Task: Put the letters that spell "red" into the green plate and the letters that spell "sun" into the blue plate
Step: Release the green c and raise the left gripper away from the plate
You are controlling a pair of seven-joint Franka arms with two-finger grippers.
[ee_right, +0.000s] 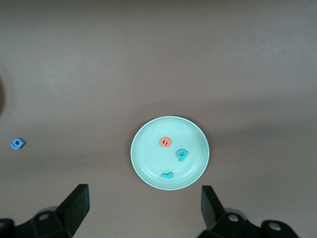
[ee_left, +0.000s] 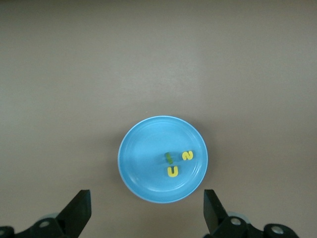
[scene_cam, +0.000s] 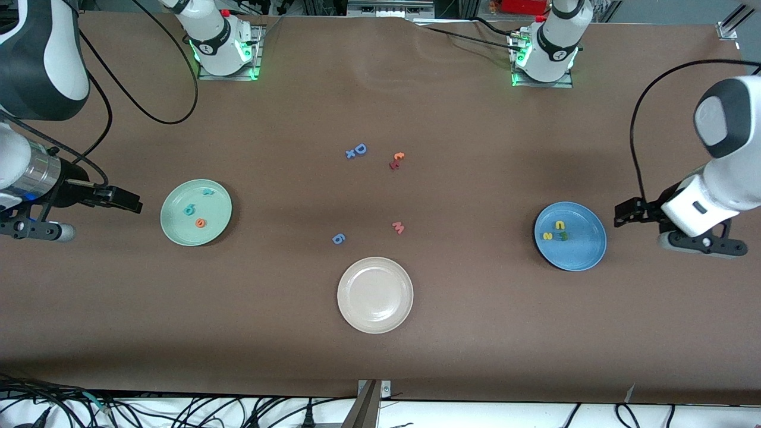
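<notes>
Teal and orange foam is seen in the green plate (scene_cam: 221, 199): the small r (scene_cam: 207, 192), the round d (scene_cam: 189, 209) and the orange e (scene_cam: 201, 223) lie apart on its floor. In the blue plate (scene_cam: 588, 223), at the left arm's end of the worktop (scene_cam: 475, 327), the yellow s (scene_cam: 547, 236), the yellow arch (scene_cam: 559, 224) and the dark green arch (scene_cam: 562, 236) are gathered close together. Both words are judged to be complete.

Between the plates, a blue D (scene_cam: 360, 149), a small blue x (scene_cam: 350, 154), an orange and a red letter (scene_cam: 396, 160), a pink letter (scene_cam: 398, 227), a blue round letter (scene_cam: 338, 239) and a cream plate (scene_cam: 404, 312) are left out of the sorting.

The left pincer (scene_cam: 622, 212) is held spread wide and empty beside the blue plate; the right pincer (scene_cam: 132, 202), likewise released, is held beside the green plate.

Little risk remains. A plate could be nudged by a low pincer on withdrawal, and the light letters could be tipped out. A needless further pick of a leftover letter would spoil a finished word.
</notes>
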